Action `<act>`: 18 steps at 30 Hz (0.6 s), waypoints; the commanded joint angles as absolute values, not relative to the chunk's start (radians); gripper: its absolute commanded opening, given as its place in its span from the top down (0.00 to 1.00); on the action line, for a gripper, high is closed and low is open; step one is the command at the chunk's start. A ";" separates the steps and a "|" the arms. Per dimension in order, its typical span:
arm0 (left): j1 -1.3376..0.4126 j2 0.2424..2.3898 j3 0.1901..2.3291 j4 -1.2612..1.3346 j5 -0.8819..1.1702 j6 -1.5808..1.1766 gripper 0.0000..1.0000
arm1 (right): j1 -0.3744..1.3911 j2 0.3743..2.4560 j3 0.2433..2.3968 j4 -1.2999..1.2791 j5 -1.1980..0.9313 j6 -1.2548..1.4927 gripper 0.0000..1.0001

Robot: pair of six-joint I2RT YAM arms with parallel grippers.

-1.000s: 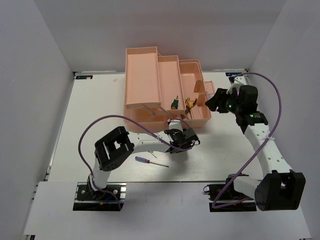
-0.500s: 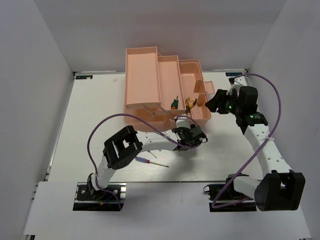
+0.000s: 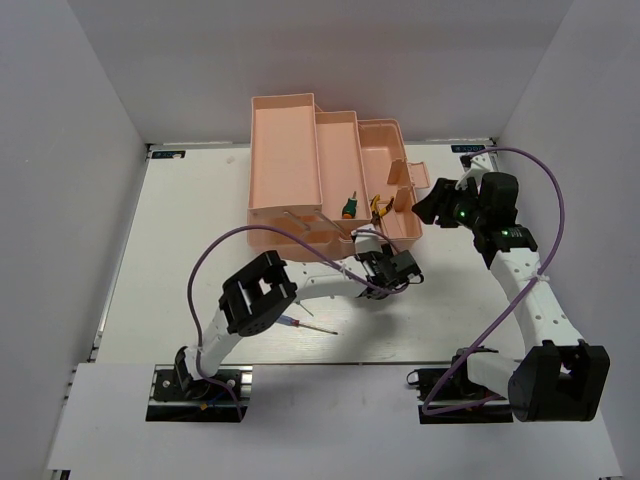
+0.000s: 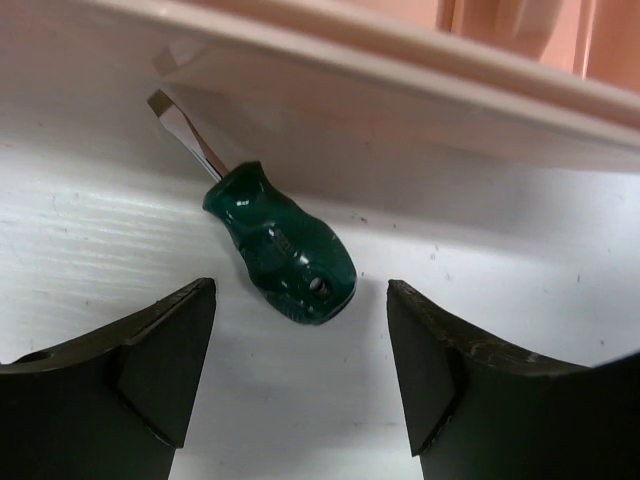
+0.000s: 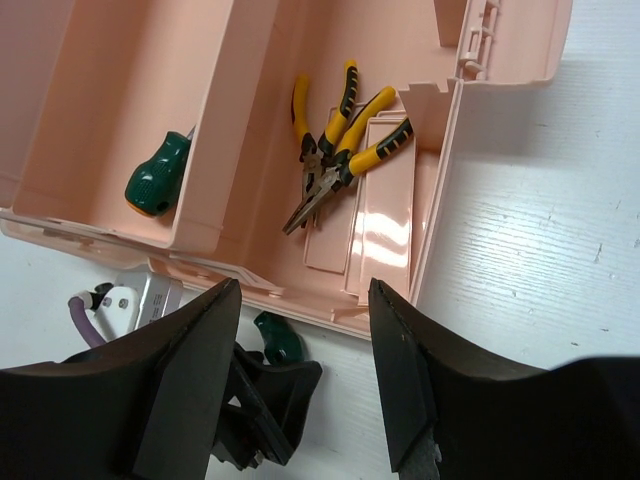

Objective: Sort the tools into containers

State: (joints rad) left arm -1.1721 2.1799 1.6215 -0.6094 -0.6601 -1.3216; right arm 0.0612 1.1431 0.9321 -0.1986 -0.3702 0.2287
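A: Both empty?
B: Left fingers (image 4: 160, 360) wide, green screwdriver (image 4: 285, 255) loose on the worktop (image 4: 300, 410) just ahead, between them. Right fingers (image 5: 180, 380) spread, seemingly empty; pliers (image 5: 335, 140) beyond, inside the toolbox (image 5: 432, 230).

Left arm (image 3: 312, 283), right arm (image 3: 535, 300): white links, boxy black joint housings. Purple cable (image 3: 213, 243) loops off each, rejoins near wrist. Black base plates (image 3: 195, 385) at arm roots. Green light (image 3: 461, 212) on right wrist. Left gripper (image 4: 300, 310): fingers (image 4: 150, 370) matte black, wedge-shaped, bevelled inner faces. Right gripper (image 5: 305, 290) alike.
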 commanded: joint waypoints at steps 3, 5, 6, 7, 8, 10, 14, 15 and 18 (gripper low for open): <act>-1.177 2.244 1.696 -0.756 -0.756 -1.378 0.20 | 0.054 1.120 0.927 -0.155 -0.388 0.236 0.40; -1.177 2.260 1.706 -0.769 -0.769 -1.378 0.20 | 0.051 1.115 0.927 -0.158 -0.393 0.239 0.40; -1.177 2.270 1.706 -0.769 -0.784 -1.378 0.20 | 0.046 1.117 0.927 -0.156 -0.393 0.241 0.40; -1.177 2.281 1.706 -0.769 -0.793 -1.378 0.20 | 0.048 1.114 0.925 -0.158 -0.394 0.241 0.40; -1.177 2.281 1.706 -0.769 -0.793 -1.378 0.20 | 0.045 1.115 0.927 -0.161 -0.396 0.241 0.40; -1.177 2.305 1.718 -0.781 -0.804 -1.378 0.20 | 0.045 1.115 0.928 -0.161 -0.396 0.241 0.40; -1.177 2.330 1.738 -0.792 -0.804 -1.378 0.20 | 0.041 1.118 0.928 -0.158 -0.397 0.247 0.40; -1.177 2.330 1.738 -0.792 -0.804 -1.378 0.21 | 0.041 1.115 0.927 -0.160 -0.397 0.247 0.40; -1.177 2.339 1.738 -0.802 -0.804 -1.378 0.28 | 0.037 1.118 0.930 -0.161 -0.402 0.247 0.40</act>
State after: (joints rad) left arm -1.1778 2.2860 1.7485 -0.7414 -0.8375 -1.3396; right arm 0.0456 1.1393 0.9321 -0.1986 -0.3828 0.2337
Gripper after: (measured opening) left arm 0.737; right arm 0.602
